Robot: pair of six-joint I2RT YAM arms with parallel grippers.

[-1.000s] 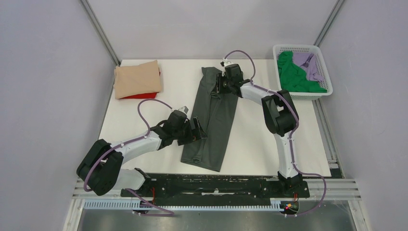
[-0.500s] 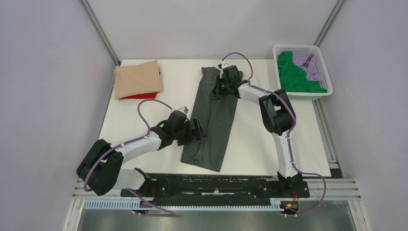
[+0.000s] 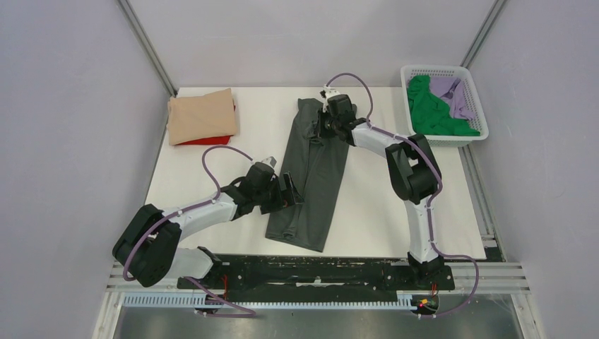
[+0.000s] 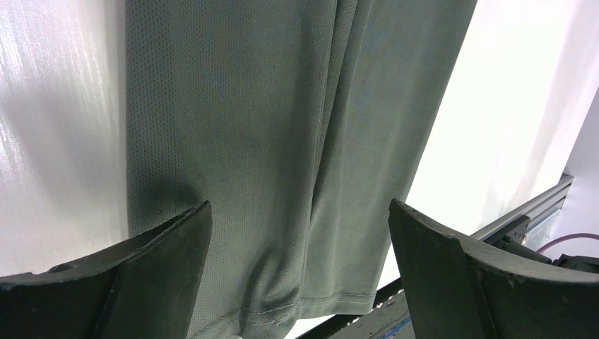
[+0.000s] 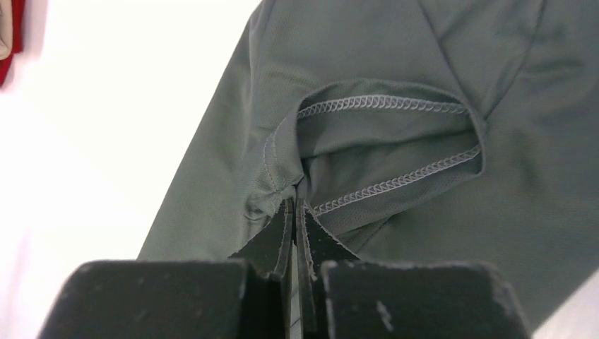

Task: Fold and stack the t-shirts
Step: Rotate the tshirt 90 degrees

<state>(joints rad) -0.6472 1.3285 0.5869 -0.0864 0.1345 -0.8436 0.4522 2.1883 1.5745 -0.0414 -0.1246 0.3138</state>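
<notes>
- Up close at the right gripper?
- Pressed tight together, pinching the sleeve edge of the dark grey shirt, right by the stitched cuff.
- And at the left gripper?
- Spread wide, over the low part of the same shirt, near its hem. Touching the cloth or just above it: cannot tell.
- Whereabouts for that shirt?
- Flat on the white table, folded into a long strip. Running from the far middle down toward the near edge, a bit slanted. Partly hidden at the top by the right arm, and at its left edge by the left gripper.
- Farther out on the left?
- A folded tan shirt at the far left corner, sitting on a red shirt. Only a thin red edge peeking out. Well apart from the grey one.
- And on the right?
- A white basket at the far right corner. Inside, a green shirt and a lilac shirt, bunched up and touching each other.
</notes>
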